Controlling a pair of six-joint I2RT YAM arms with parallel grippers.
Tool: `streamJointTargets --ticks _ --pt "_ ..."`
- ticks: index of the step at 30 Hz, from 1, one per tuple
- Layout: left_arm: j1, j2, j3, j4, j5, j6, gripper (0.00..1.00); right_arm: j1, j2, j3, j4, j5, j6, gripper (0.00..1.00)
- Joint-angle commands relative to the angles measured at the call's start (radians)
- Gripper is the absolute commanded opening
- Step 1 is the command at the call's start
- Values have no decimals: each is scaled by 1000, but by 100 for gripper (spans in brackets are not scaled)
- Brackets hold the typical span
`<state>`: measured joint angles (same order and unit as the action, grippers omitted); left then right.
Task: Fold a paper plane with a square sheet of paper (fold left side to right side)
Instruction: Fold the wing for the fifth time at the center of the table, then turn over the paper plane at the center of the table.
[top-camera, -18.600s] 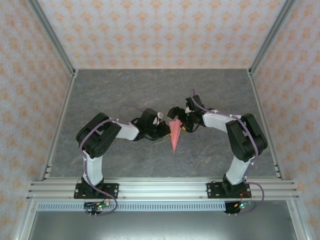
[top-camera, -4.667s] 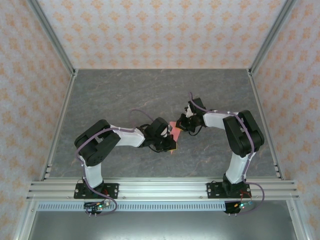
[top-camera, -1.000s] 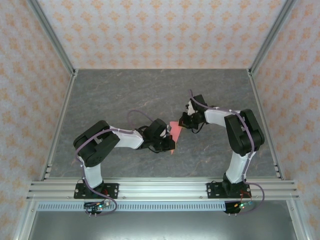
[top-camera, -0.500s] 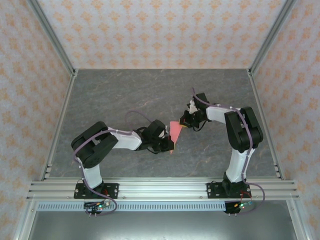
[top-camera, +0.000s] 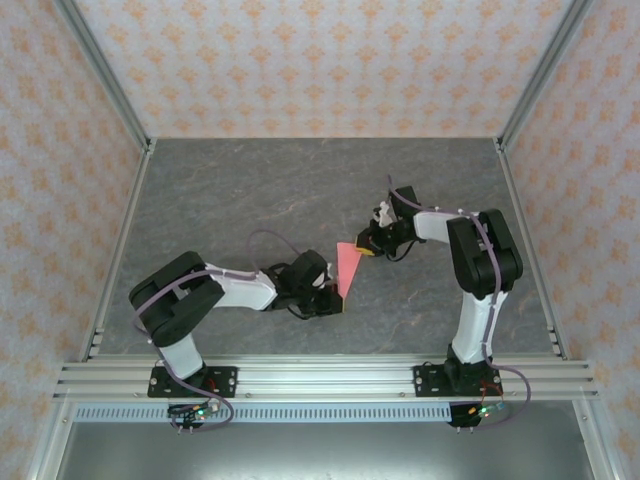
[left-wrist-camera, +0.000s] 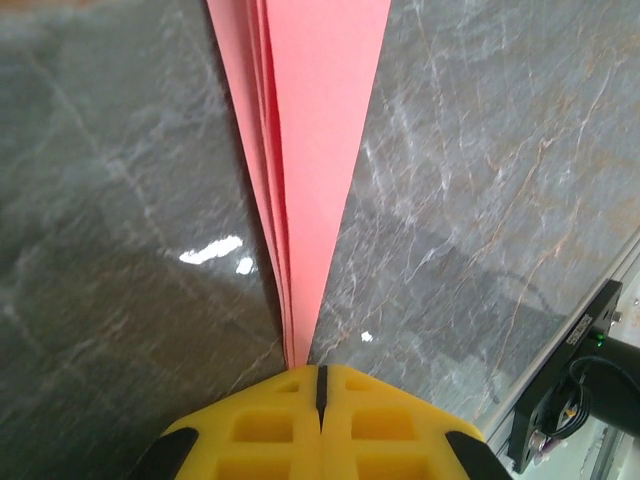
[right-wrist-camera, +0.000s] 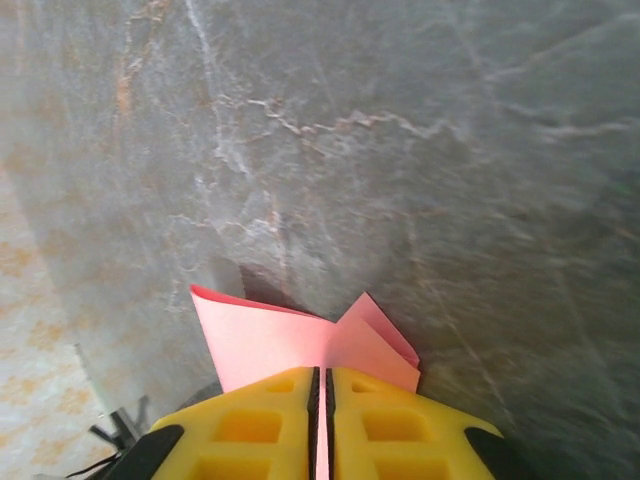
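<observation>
Holding paper plane (top-camera: 348, 268) by both ends at mid-table, between the two arms.
Left gripper (left-wrist-camera: 321, 375) is pinched fully closed on the narrow tip. Right gripper (right-wrist-camera: 321, 380) has its fingers almost together, with the pink wide tail end caught between them. I cannot tell whether the plane rests on the grey table (top-camera: 250, 190) or hangs just above it. Folds look done, so this is likely the final shaping or set-down stage. The next move probably calls for one gripper to let go gently, without tugging or tearing the thin layered paper.

grey table (top-camera: 250, 180), patterned walls (top-camera: 320, 60), alu rail (top-camera: 330, 378)
</observation>
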<state>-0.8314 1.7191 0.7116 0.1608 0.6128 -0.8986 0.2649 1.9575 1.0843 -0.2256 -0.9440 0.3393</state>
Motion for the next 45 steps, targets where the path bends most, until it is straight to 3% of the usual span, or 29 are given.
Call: streamJointTargets --ticks 1,6,9,15,20,25,33,36,43,45 --pt "-13 -31 -36 -139 -21 34 0 -9 38 40 40 -71 5 14" --pt "-12 -157 -36 -195 -116 61 0 -21 -36 83 -53 -6 -38 18" --pt "-13 -254 -12 -295 -237 102 3 -21 -134 137 -183 144 -88 23" --pt "-12 -462 18 -494 -637 120 21 78 -310 170 -381 542 -49 40" --pt "-11 -620 1 -577 -896 83 50 286 -348 131 -416 775 98 52" --pt "-12 -716 -33 -607 -984 66 60 422 -268 172 -470 928 173 57" --pt "-12 -797 -113 -589 -1000 24 63 511 -128 232 -508 968 222 58" --pt "-11 -813 -114 -601 -1011 32 64 519 -110 247 -539 988 227 51" --pt "-11 -820 -111 -612 -1024 40 65 520 -207 242 -544 919 205 8" --pt "-11 -819 -105 -622 -1033 41 65 520 -258 228 -527 888 194 0"
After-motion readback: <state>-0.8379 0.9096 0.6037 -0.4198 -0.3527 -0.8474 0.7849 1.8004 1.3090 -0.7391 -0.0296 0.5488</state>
